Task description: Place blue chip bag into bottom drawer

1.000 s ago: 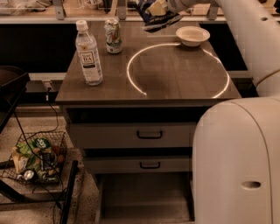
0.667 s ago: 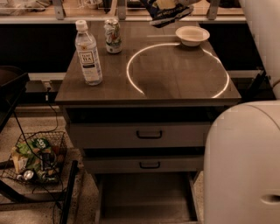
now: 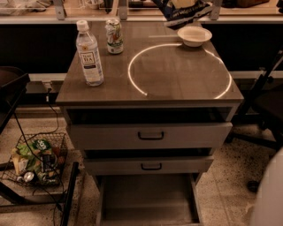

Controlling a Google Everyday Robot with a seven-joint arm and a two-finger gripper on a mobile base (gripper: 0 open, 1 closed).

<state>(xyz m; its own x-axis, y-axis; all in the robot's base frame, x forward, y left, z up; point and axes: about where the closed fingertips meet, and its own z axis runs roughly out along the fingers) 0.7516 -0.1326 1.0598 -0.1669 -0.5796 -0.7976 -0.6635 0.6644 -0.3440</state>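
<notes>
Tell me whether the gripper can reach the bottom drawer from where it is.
Probably yes. The bottom drawer stands pulled out beyond the two drawers above, its floor bare. The gripper is out of view past the top edge, where the blue chip bag hangs by the white bowl.

A single camera looks down from above and in front of the tabletop (image 3: 177,66), at middling range. The tilt is steep enough that the top lies open to the lens, while the fronts of the two shallow drawers (image 3: 110,137) still face it. The view points toward the rear counter (image 3: 88,20). The top edge cuts that counter and the blue chip bag (image 3: 185,12), and the gripper is out of frame beyond that edge. The open bottom drawer (image 3: 148,198) runs off the lower edge. The white robot body (image 3: 270,194) crowds the lower right corner, close to the lens. A wire basket (image 3: 35,154) marks the left side on the floor.
</notes>
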